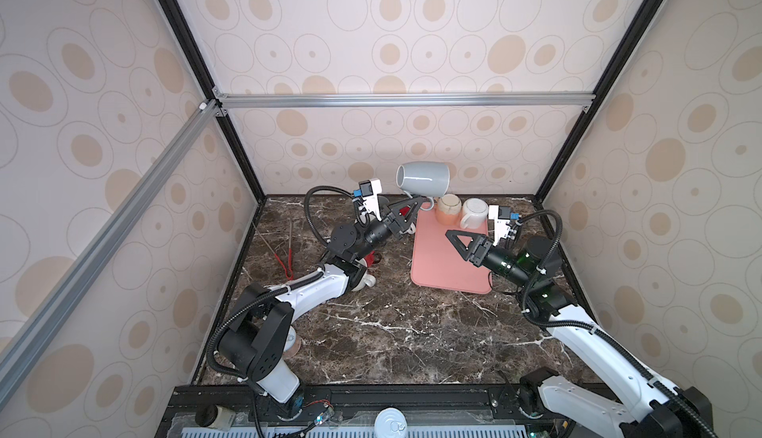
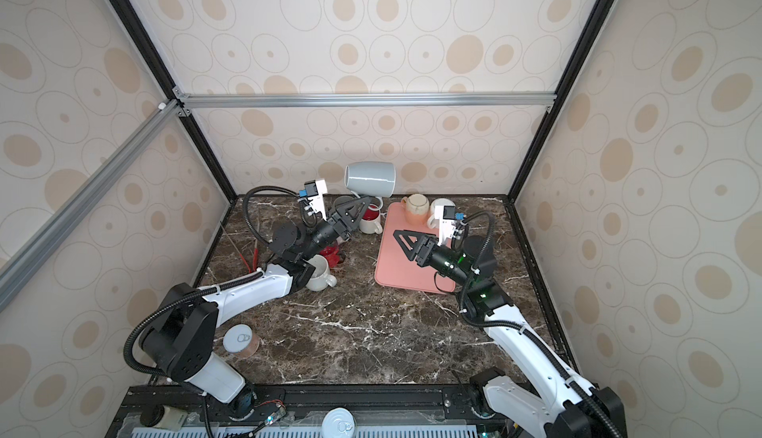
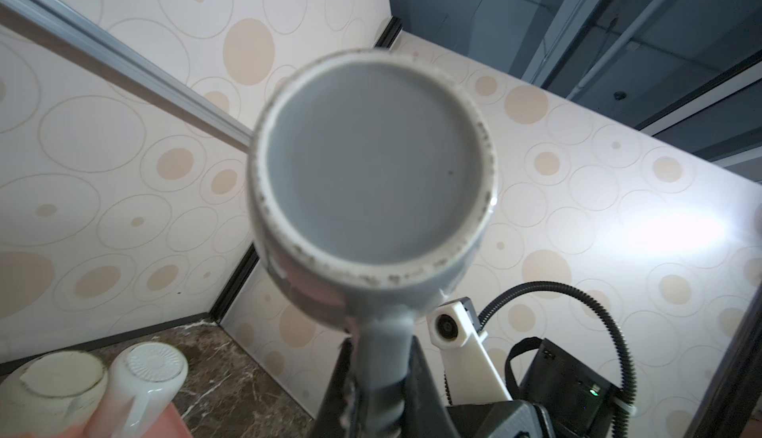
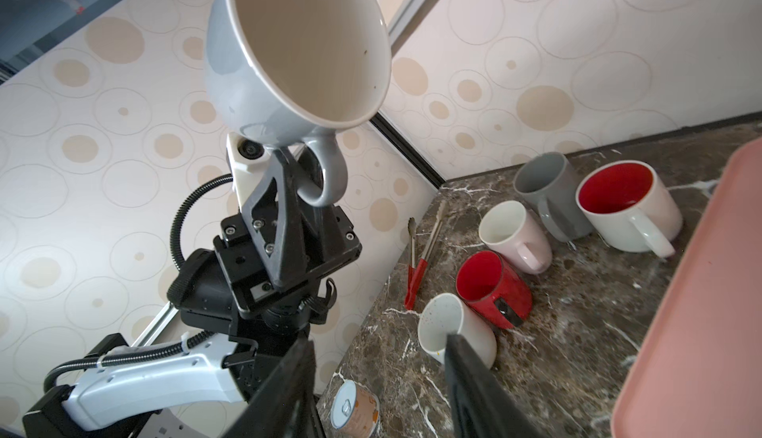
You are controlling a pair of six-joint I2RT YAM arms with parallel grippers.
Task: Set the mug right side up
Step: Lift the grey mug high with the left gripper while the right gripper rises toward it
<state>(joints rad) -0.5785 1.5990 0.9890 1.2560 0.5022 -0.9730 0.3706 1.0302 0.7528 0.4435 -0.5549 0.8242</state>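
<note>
One grey mug (image 1: 422, 178), cream-lined, tipped sideways mid-frame, airborne; left gripper (image 1: 418, 202) clamped on its handle (image 4: 325, 172); right gripper (image 1: 453, 237) parted, empty.

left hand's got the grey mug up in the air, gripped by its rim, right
Not quite. The left hand does hold the grey mug up in the air, but by its handle, not its rim. The right wrist view shows the hand closed on the handle loop, with the rim free.
</note>
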